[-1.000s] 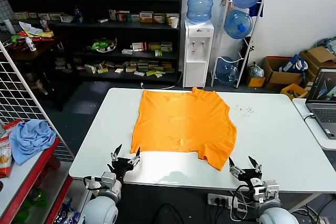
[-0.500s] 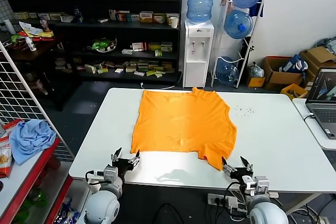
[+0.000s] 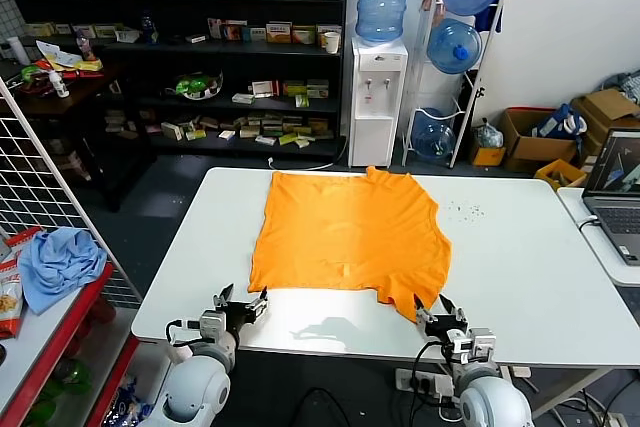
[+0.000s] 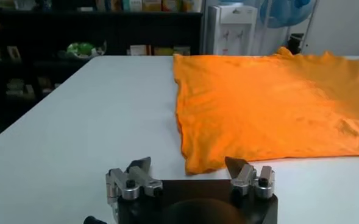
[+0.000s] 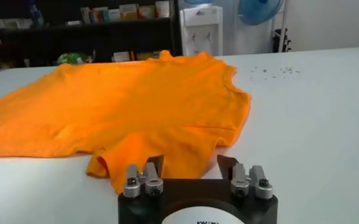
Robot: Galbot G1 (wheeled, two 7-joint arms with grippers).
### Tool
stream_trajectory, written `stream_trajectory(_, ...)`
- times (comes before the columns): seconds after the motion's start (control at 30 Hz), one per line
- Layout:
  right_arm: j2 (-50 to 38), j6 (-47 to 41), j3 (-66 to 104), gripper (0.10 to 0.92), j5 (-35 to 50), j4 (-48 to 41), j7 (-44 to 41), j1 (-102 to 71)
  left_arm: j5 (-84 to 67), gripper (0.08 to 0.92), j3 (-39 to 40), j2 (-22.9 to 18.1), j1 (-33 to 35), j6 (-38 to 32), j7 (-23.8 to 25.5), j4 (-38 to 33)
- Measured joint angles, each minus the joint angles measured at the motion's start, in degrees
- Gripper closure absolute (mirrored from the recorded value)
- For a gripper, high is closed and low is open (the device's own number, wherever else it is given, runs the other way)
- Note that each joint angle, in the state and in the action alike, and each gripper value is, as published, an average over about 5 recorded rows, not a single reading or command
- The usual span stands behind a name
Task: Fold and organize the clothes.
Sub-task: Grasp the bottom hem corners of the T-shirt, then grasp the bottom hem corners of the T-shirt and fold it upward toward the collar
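So nothing folded yet: the table (image 3: 520, 277) carries the orange T-shirt (image 3: 350, 237) spread flat, no crease made, every fold still to do. The shirt lies just ahead of both end effectors. Right end effector (image 3: 434, 308) sits at the near sleeve corner, fingers apart with fabric at their tips; can't tell if it's pinched. Left end effector (image 3: 242, 301) hovers just short of the near hem corner, fingers wide apart, empty.
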Motion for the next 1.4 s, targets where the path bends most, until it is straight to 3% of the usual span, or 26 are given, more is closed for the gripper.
stream_trajectory(0.4,0.11,-0.82,-0.23,0.887,0.33,-0.31,0.43,-0.02,0.24,0.55,0.34,-0.59,-0.98,-0.94,0.69,1.52)
stream_trajectory(0.8,-1.45,-3.0,-0.76,0.901,-1.09,4.9,1.35,-3.84,1.16,0.879,0.54,0.63,1.59,-1.96,1.38,-1.33)
stream_trajectory(1.4,-7.78,-3.96,3.85,0.901,-5.56,23.34,3.63,-22.53,3.08,0.902,-1.03,5.88,12.9,-2.64,0.69,-14.18)
